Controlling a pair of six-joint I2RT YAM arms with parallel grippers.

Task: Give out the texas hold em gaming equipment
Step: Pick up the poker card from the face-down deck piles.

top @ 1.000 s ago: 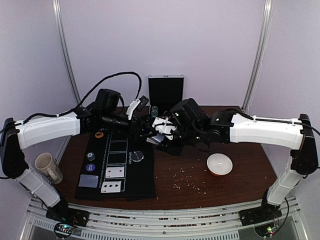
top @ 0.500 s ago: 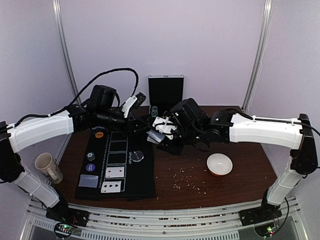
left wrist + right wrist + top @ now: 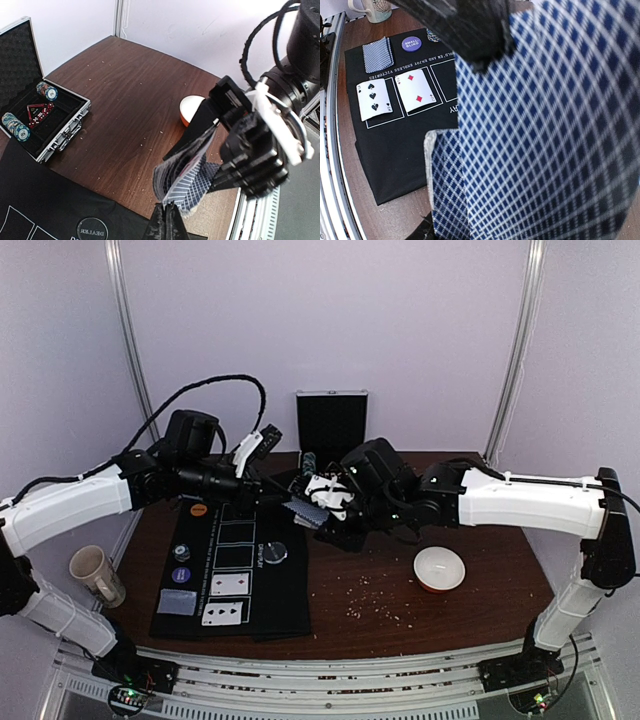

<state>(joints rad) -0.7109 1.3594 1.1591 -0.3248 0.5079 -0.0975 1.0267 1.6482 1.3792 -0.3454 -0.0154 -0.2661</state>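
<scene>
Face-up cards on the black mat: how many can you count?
2. The spades card lies in the end box on the mat; the diamonds card lies in the next box. The held deck could hide others.

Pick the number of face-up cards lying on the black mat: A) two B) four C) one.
A: only a spade card and a diamond card lie face up, side by side in outlined boxes on the black mat.

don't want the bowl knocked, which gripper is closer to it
Right. The right gripper, holding the deck of cards, is left of the white bowl and farther back; the left gripper, pinching one card from that deck, is further left still.
</scene>
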